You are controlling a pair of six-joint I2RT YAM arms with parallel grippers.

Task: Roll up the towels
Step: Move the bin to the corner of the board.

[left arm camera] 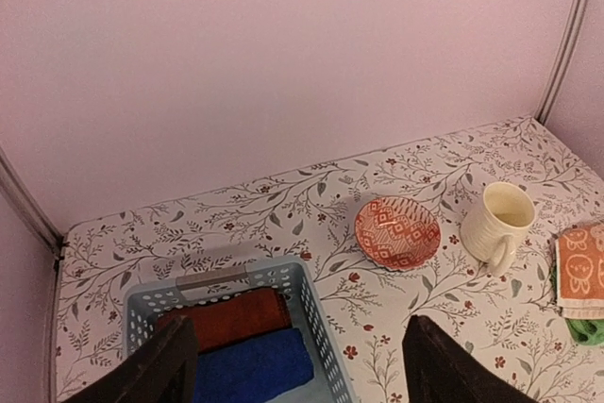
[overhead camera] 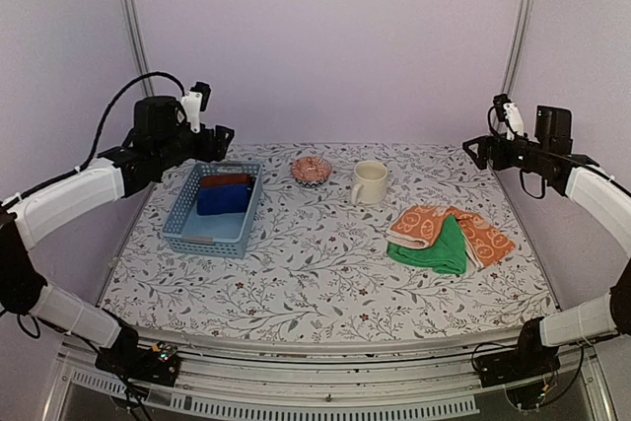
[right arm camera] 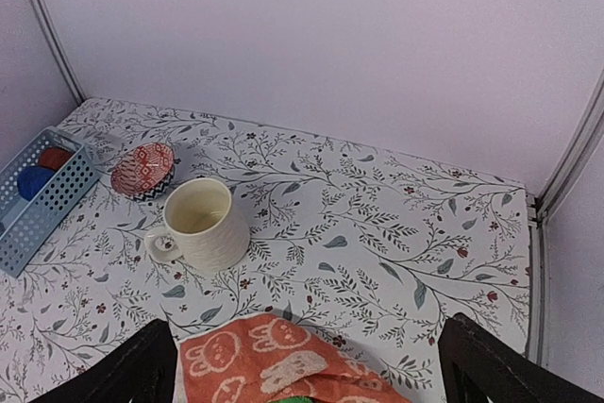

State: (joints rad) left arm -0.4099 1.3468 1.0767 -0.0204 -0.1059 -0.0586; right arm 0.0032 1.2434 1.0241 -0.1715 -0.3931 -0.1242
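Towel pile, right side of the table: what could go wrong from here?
1. The plain bright green towel lies partly under the orange rabbit-print towels, so a pinch may lift several layers.
2. The cream ribbed mug stands close behind the pile; the open right end effector could knock it on its way down.

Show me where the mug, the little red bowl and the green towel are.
mug (overhead camera: 371, 189), top external view, on its outer wall.
red bowl (overhead camera: 312, 170), top external view, on its patterned inside.
green towel (overhead camera: 439, 253), top external view, on its exposed middle.
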